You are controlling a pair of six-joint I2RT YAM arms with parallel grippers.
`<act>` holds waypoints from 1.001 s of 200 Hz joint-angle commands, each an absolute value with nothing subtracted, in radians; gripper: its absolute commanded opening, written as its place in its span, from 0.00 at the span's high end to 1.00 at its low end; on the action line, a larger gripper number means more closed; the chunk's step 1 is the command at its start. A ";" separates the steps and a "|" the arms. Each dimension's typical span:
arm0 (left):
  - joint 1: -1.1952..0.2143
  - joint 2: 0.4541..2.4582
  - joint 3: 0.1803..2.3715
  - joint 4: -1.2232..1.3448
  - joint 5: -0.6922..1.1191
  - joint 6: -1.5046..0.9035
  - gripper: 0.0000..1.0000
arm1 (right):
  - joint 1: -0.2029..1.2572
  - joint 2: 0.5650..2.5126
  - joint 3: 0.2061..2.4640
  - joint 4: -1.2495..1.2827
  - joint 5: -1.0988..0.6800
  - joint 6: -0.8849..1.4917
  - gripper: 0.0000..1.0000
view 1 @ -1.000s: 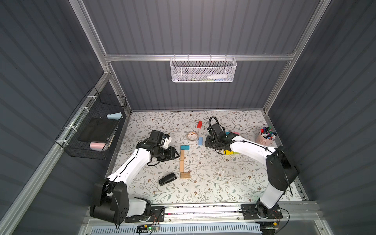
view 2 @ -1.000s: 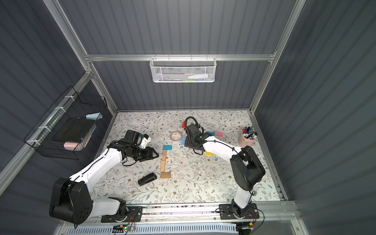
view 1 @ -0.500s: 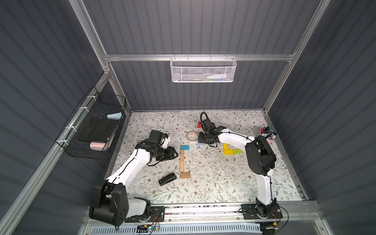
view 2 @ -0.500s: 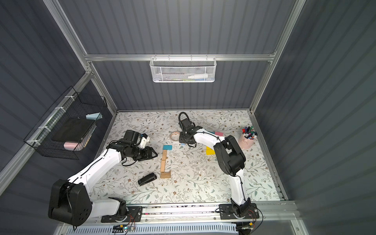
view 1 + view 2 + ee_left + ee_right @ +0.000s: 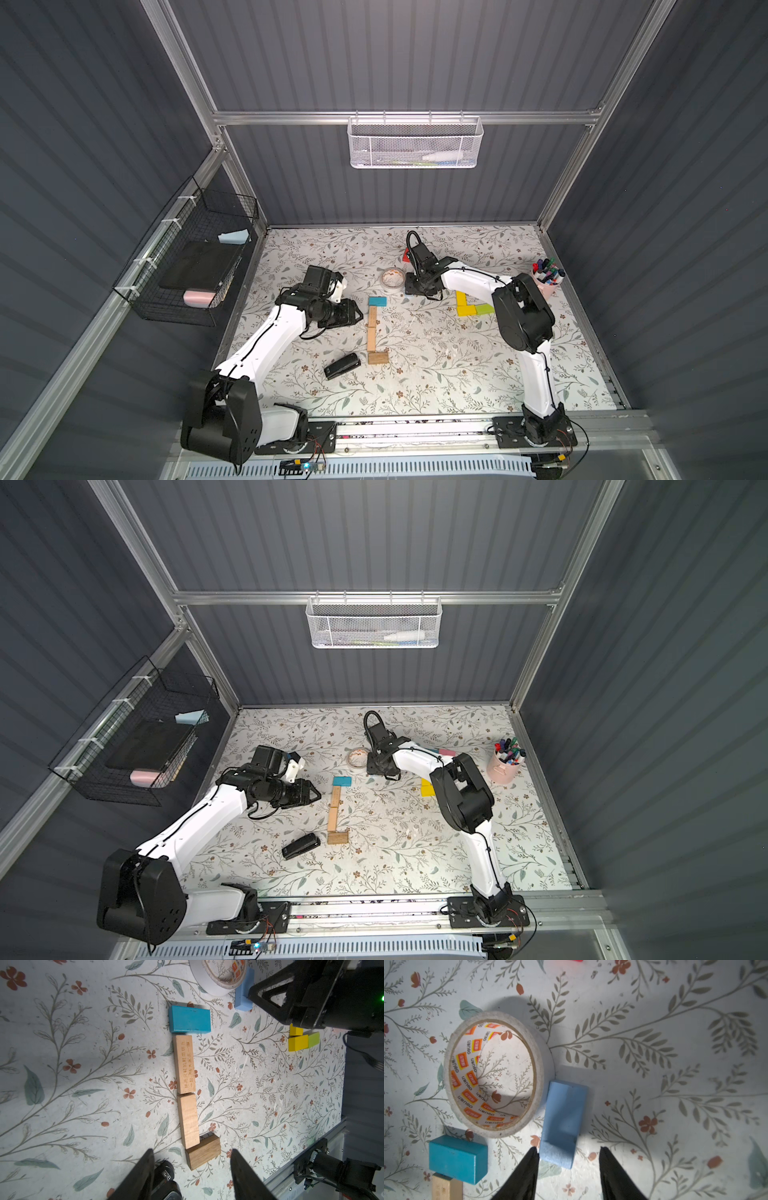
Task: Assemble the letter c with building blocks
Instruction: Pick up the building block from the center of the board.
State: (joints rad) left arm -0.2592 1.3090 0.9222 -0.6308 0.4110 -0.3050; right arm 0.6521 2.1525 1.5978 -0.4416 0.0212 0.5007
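Bench, mid-build.

- The right gripper (image 5: 569,1151) is hanging low over the floral table (image 5: 436,374) with its jaws apart. The near end of the light blue block (image 5: 564,1118) is lying between them. One finger (image 5: 532,1159) is sitting just beside the block's edge and the other is standing clear of it, so nothing is clamped.
- The light blue block is lying flat, touching the tape roll (image 5: 496,1076).
- The left gripper (image 5: 192,1151) is also standing open and holding nothing, pointing at the column from the side.
- The column is running toward the robot's base: a teal block (image 5: 189,1019) is lying crosswise at the far end. Next come an engraved tan block (image 5: 184,1064) and a plain tan block (image 5: 188,1120), end to end. A darker tan block (image 5: 203,1152) is lying crosswise at the near end.
- The black stapler (image 5: 342,366) is lying near that foot.
- Two yellow blocks (image 5: 462,302) and a lime green block (image 5: 484,308) are forming an L under the right arm.
- A red block (image 5: 405,254) is showing beyond the right wrist.
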 commanded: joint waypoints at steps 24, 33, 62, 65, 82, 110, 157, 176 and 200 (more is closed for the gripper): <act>-0.253 1.290 0.938 -0.644 0.393 -0.294 0.43 | 0.648 2.206 1.653 -0.470 0.003 0.463 0.48; -0.253 1.290 0.939 -0.647 0.384 -0.295 0.43 | 0.647 2.216 1.670 -0.485 0.006 0.456 0.48; -0.253 1.285 0.937 -0.647 0.373 -0.299 0.43 | 0.647 2.233 1.692 -0.530 0.030 0.434 0.55; -0.253 1.285 0.937 -0.648 0.373 -0.298 0.43 | 0.648 2.233 1.691 -0.532 0.031 0.430 0.55; -0.253 1.289 0.940 -0.650 0.368 -0.298 0.43 | 0.648 2.229 1.680 -0.545 0.038 0.410 0.60; -0.253 1.290 0.941 -0.652 0.365 -0.297 0.43 | 0.648 2.186 1.641 -0.575 0.049 0.373 0.70; -0.253 1.292 0.941 -0.650 0.371 -0.292 0.43 | 0.646 2.017 1.461 -0.538 -0.044 0.092 0.75; -0.253 1.298 0.940 -0.647 0.384 -0.291 0.43 | 0.640 1.976 1.412 -0.563 -0.049 -0.024 0.75; -0.253 1.301 0.942 -0.647 0.392 -0.288 0.43 | 0.637 1.953 1.369 -0.582 -0.114 -0.178 0.75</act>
